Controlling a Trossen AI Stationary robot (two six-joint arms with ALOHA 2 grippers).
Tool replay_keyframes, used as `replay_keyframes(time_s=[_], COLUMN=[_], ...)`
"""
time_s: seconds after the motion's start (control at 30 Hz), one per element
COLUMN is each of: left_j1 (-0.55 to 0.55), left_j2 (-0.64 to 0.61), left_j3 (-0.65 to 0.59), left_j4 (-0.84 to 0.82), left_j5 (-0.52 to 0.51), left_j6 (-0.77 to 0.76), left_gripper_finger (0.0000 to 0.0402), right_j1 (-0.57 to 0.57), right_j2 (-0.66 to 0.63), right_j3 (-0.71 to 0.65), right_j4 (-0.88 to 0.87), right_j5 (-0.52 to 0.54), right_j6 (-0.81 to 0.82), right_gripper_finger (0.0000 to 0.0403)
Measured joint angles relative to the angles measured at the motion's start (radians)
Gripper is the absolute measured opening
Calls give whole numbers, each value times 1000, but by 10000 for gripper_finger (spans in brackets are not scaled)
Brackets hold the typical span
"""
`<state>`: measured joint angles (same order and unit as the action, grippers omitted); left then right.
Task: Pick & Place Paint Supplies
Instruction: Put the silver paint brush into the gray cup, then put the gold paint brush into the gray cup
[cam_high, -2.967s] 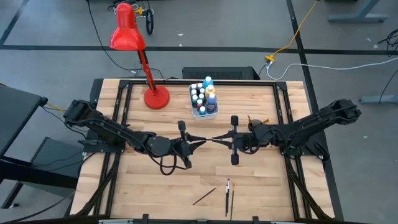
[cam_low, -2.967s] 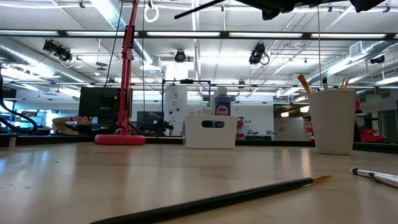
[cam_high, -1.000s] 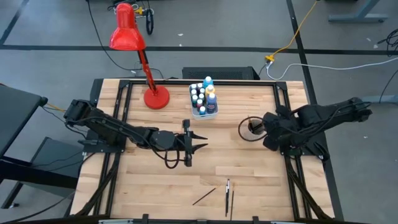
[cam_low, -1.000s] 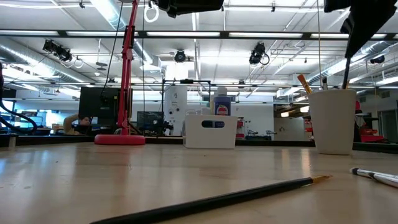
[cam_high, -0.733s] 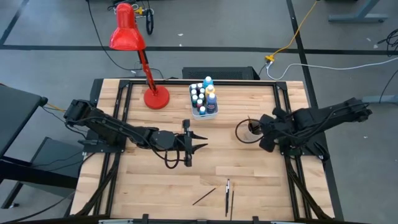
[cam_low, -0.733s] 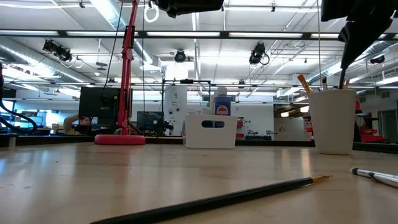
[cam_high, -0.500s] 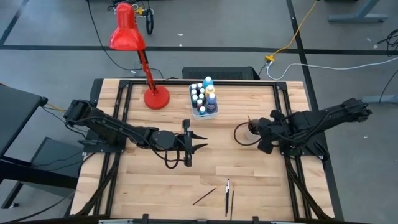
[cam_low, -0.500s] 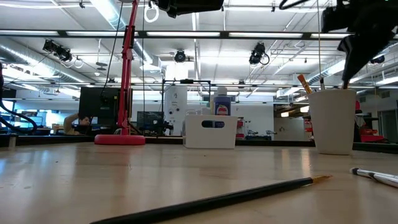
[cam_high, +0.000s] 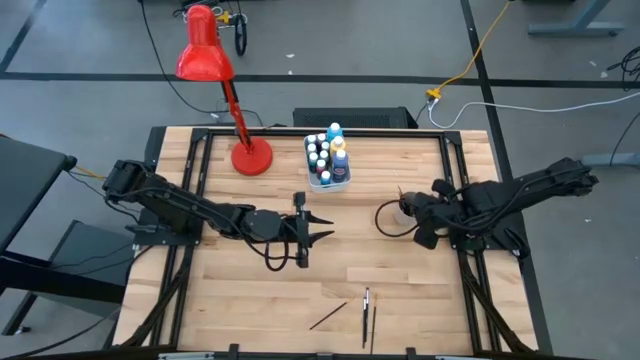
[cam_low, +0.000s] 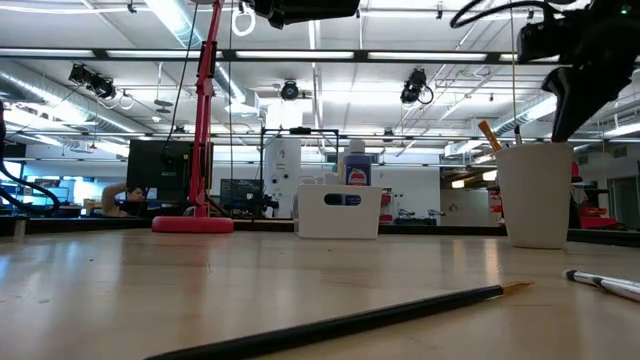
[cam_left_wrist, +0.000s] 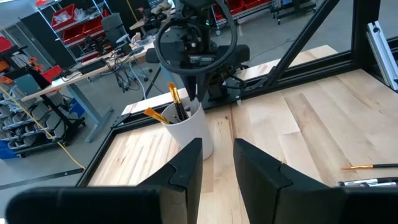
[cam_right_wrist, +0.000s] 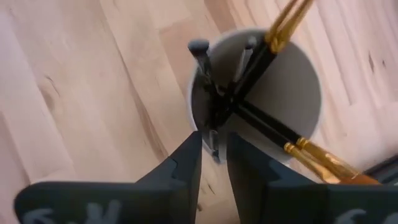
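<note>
A white cup stands at the table's right and holds several paintbrushes with orange-brown and dark handles. My right gripper hangs over it, pointing steeply down and open a little. A thin dark paintbrush stands in the cup, its upper end between the fingers with a gap on either side. My left gripper waits mid-table, level and open, nothing between its fingers. Three more paintbrushes lie flat near the front edge. White-capped paint bottles stand in a white tub at the far middle.
A red desk lamp stands on its round base at the far left, beside the tub. A dark cable loop hangs from my right arm beside the cup. Black frame rails run along the table's sides. Bare wood lies between the arms.
My right gripper has come down over the white cup and shifted toward the table's right, and the dark paintbrush has sunk with it into the cup.
</note>
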<state>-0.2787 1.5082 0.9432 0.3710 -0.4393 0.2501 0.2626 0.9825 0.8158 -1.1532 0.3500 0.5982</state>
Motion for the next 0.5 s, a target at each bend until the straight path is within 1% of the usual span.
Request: replay_keyframes(time_s=[0.2,0.3,0.4,0.5], left_j1=[0,0,0,0], left_j2=[0,0,0,0], left_j3=[0,0,0,-1], left_j4=[0,0,0,0], left_j5=[0,0,0,0], left_j6=[-15,-45,-81,-112], left_gripper_finger=[98,98,98,98], right_j1=[0,0,0,0], right_j2=[0,0,0,0], right_j3=[77,120,139,139], right_j4=[11,36,115,230], right_j5=[2,33,75,77], right_j6=[-41,-77,-128,-193], right_gripper_finger=[90,91,91,91])
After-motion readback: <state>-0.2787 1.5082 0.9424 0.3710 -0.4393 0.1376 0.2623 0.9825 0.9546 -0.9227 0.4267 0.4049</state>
